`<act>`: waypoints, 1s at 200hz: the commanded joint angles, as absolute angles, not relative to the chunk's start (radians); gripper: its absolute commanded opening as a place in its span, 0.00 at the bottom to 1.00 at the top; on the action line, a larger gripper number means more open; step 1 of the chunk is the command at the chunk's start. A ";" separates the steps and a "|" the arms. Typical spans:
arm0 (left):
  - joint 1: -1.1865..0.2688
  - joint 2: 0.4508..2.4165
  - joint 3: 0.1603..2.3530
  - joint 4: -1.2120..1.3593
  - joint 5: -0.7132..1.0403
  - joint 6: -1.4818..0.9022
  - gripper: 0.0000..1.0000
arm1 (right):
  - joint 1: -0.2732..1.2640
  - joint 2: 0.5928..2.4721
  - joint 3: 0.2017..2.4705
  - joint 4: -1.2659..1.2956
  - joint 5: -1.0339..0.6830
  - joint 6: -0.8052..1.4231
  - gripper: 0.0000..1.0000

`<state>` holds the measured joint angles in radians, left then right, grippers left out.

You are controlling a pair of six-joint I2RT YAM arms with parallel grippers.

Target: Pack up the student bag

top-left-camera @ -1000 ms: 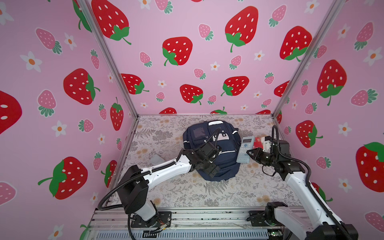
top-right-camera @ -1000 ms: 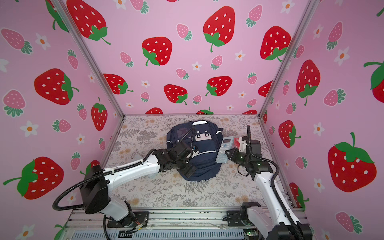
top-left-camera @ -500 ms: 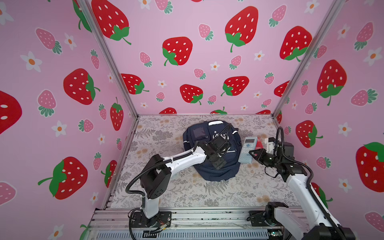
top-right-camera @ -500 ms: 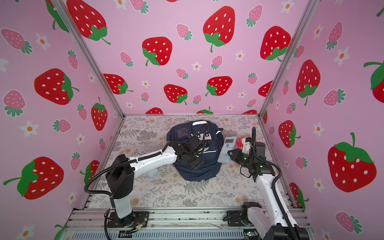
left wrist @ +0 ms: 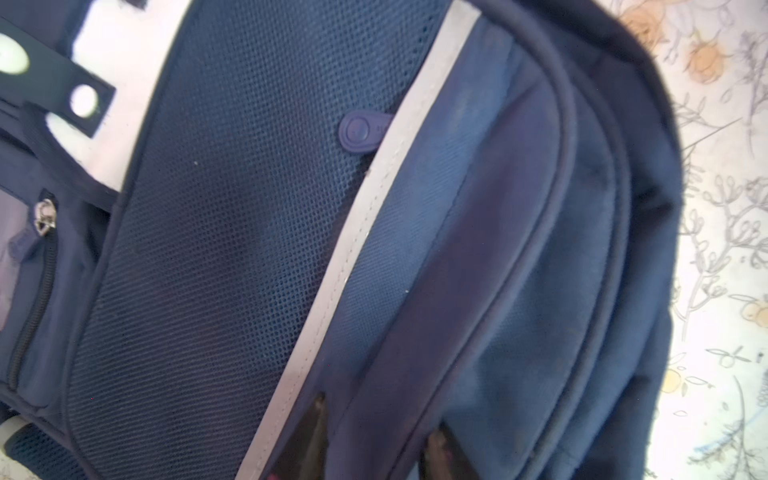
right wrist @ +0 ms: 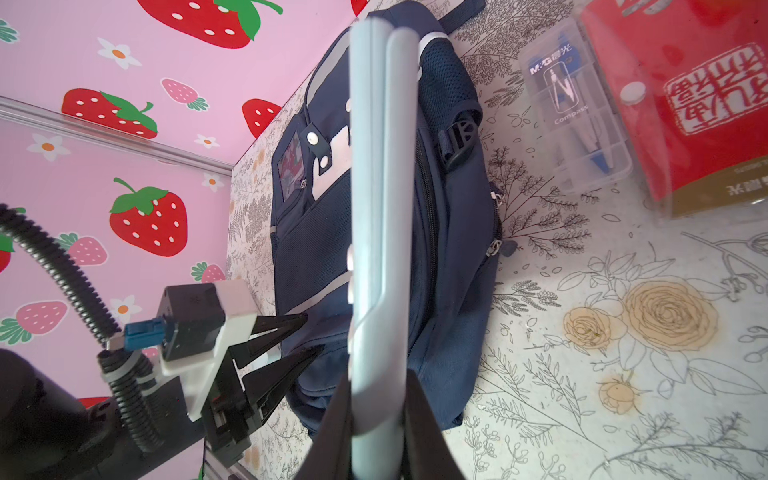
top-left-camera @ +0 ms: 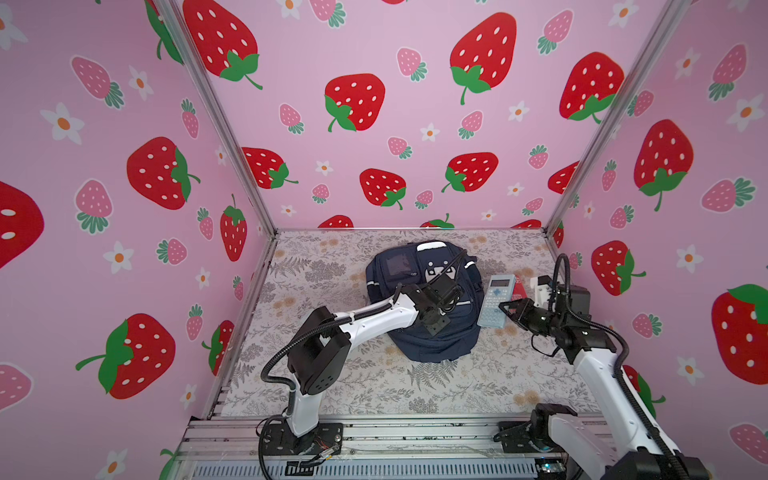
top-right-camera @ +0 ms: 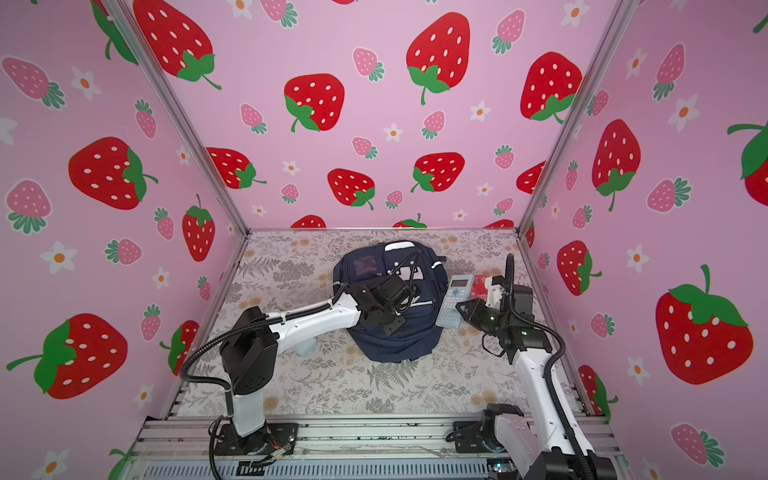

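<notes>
The student bag [top-left-camera: 440, 345] [top-right-camera: 395, 345] is a navy backpack lying flat mid-table, front side up. My left gripper [top-left-camera: 454, 296] [top-right-camera: 409, 297] presses down on its front. In the left wrist view the two dark fingertips [left wrist: 311, 436] have a ridge of the bag's blue fabric [left wrist: 249, 249] pinched between them, beside a pale stripe. My right gripper [top-left-camera: 509, 309] [top-right-camera: 463, 309] [right wrist: 376, 415] is shut on a pale blue calculator [top-left-camera: 496, 300] [right wrist: 374, 187], held just right of the bag [right wrist: 453, 257]. The right wrist view also shows the left gripper [right wrist: 305, 338].
A clear compass box [right wrist: 575, 120] and a red packet [right wrist: 685, 104] [top-left-camera: 517, 286] lie on the floral cloth right of the bag, near the right wall. Pink strawberry walls close in three sides. A metal rail [top-left-camera: 395, 436] runs along the front.
My left gripper moved further over the bag's front and its jaws narrowed from wide open onto the fabric. The right gripper kept the calculator in almost the same place.
</notes>
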<state>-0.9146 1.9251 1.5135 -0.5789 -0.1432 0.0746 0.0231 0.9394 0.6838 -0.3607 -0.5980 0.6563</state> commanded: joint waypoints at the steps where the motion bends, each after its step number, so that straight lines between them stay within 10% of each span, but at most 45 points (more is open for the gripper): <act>1: -0.896 1.897 1.531 -0.532 -0.211 0.060 0.20 | 0.014 0.923 0.690 -0.336 -0.633 0.644 0.00; 13: -0.888 1.887 1.541 -0.536 -0.194 0.043 0.00 | 0.015 0.919 0.693 -0.336 -0.635 0.651 0.00; 128: -0.698 1.630 1.404 -0.266 0.321 -0.224 0.00 | 0.035 0.867 0.637 -0.260 -0.723 0.719 0.00; 200: -0.659 1.577 1.355 -0.238 0.377 -0.181 0.00 | 0.350 1.053 0.570 0.148 -0.636 0.963 0.00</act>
<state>-0.6769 1.6451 1.3556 -0.3363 0.2970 -0.1875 0.2886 0.9977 0.5930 -0.1013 -0.6624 0.8406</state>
